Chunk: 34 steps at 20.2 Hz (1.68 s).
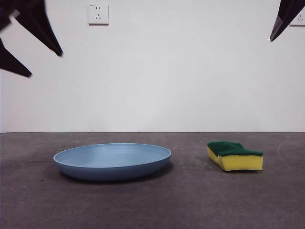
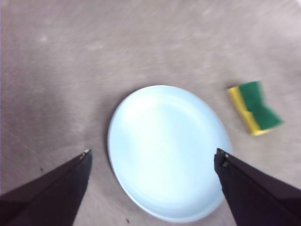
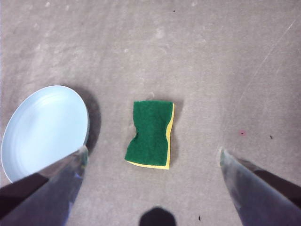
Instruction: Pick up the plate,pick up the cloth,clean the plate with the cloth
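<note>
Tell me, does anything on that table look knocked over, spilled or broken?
Nothing stands out. The plate sits flat and empty on the table, and the cloth, really a sponge, lies apart from it with its green side up. Both look whole. The left gripper and right gripper hang open above them.

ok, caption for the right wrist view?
Right gripper open, high above the sponge, green side up; plate lies beside it, apart.

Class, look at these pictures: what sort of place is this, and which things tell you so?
Probably a robot test bench, not a kitchen: a bare grey table, a blank white wall with a socket, and only a plate and sponge laid out.
</note>
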{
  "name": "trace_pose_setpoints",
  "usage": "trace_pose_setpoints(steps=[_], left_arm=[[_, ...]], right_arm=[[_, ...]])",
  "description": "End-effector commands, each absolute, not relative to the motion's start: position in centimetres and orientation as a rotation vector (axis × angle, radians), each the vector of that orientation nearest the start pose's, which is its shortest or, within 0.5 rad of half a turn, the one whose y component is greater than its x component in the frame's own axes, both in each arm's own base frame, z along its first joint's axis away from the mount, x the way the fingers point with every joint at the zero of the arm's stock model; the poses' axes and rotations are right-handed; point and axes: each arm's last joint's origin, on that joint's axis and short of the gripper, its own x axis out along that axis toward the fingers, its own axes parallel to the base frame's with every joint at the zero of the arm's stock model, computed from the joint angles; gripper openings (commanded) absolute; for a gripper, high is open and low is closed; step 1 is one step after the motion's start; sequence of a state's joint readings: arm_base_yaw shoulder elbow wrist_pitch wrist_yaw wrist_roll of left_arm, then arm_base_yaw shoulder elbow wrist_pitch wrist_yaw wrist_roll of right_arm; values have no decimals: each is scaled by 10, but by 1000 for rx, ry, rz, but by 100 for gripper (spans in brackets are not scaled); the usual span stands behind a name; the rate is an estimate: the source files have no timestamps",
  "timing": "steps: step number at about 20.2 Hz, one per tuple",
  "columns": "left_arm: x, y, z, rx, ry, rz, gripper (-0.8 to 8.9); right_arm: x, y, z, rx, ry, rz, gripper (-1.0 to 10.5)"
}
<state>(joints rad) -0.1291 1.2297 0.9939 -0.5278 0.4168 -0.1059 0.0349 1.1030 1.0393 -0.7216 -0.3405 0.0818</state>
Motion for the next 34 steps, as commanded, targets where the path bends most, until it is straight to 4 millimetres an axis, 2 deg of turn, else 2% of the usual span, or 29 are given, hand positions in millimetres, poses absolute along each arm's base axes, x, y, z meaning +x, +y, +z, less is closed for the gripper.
trace_pose_setpoints(steps=[1,3,6,10,14,15,16,17,19,20,30,32,34], left_arm=[[271,-54,280,-186,847,-466,427],[288,-62,269,-174,903,-462,427],[311,-72,238,-147,995,-434,426],[324,-84,197,-115,1124,-441,426],[331,-93,171,-91,1184,-436,425],[331,-95,169,-78,1185,-427,425],[331,-97,169,-63,1183,-415,378],[331,-98,169,-59,1180,-417,302],[331,-99,169,-47,1175,-431,45],[330,-100,169,-32,1172,-442,-14],[330,-102,169,7,1162,-449,-8],[329,-102,177,6,1140,-450,-8],[324,-100,196,4,1080,-455,-8]], right_arm=[[216,20,317,191,793,339,473],[216,22,317,188,794,346,473],[216,22,317,189,801,345,473],[215,22,316,191,815,343,473],[215,22,316,191,815,343,473],[215,22,316,191,815,343,473],[215,22,316,191,816,343,473],[215,22,316,191,816,343,473],[215,22,316,191,816,343,473],[215,22,316,192,816,343,473],[215,22,316,193,816,343,472],[214,23,316,191,817,349,472],[215,30,314,171,825,381,472]])
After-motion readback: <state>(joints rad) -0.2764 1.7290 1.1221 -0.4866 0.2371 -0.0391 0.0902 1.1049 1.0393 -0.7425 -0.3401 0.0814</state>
